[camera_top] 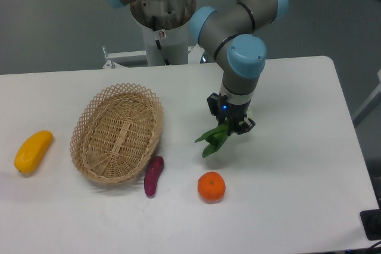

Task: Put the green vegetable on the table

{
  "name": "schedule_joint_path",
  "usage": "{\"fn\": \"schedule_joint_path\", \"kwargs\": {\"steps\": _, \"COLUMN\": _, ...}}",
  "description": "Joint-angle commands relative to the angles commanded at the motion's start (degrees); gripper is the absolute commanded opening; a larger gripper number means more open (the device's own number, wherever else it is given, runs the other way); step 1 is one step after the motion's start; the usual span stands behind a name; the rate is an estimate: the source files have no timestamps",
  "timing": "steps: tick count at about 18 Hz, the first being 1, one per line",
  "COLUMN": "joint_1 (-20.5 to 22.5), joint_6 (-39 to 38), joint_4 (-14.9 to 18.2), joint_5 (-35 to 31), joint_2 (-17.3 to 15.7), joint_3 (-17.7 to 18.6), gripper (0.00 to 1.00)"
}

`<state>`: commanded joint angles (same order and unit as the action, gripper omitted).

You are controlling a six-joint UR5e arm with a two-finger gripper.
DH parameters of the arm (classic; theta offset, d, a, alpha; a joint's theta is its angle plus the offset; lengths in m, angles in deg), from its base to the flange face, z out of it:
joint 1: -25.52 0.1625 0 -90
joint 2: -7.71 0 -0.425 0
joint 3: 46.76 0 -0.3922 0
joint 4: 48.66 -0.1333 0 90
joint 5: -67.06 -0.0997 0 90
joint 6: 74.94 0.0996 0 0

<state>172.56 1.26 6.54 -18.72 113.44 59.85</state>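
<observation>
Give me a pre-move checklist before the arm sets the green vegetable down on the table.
1. Grasp: end effector shut on the vegetable, leaves hanging out to the left: ok.
2. Landing spot: bare table below and right of the vegetable: ok.
3. Orange sits in front of the leaves, apart from them: ok, but near.
4. Eggplant and basket lie off to the left, out of the way: ok.
5. Height of the vegetable above the table: cannot tell from this one view.
</observation>
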Motion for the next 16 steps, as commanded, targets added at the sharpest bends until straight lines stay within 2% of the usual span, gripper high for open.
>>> {"fn": "schedule_joint_path", "kwargs": {"steps": 6, "joint_1": 0.61, "joint_6": 0.79, "joint_4": -0.88, "joint_5": -0.18, "joint_2": 0.09, "joint_3": -1.58, "gripper": 1.00}}
{"fn": "schedule_joint_path", "kwargs": {"steps": 10, "joint_1": 4.03, "joint_6": 1.84, "joint_4": -0.27, "joint_5": -0.09, "joint_2": 0.00, "joint_3": -3.95, "gripper": 1.00}}
{"fn": "schedule_joint_path", "kwargs": {"steps": 13, "joint_1": 7.20, "joint_6": 8.15, "joint_4": 0.26, "joint_5": 0.00, "joint_2": 0.00, "joint_3": -6.15, "gripper": 1.00}}
{"fn": "schedule_joint_path", "kwargs": {"steps": 16, "joint_1": 10.01, "joint_6": 10.37, "joint_4": 1.48, "joint_5": 0.00, "joint_2": 0.70, "joint_3": -8.60, "gripper": 1.00}}
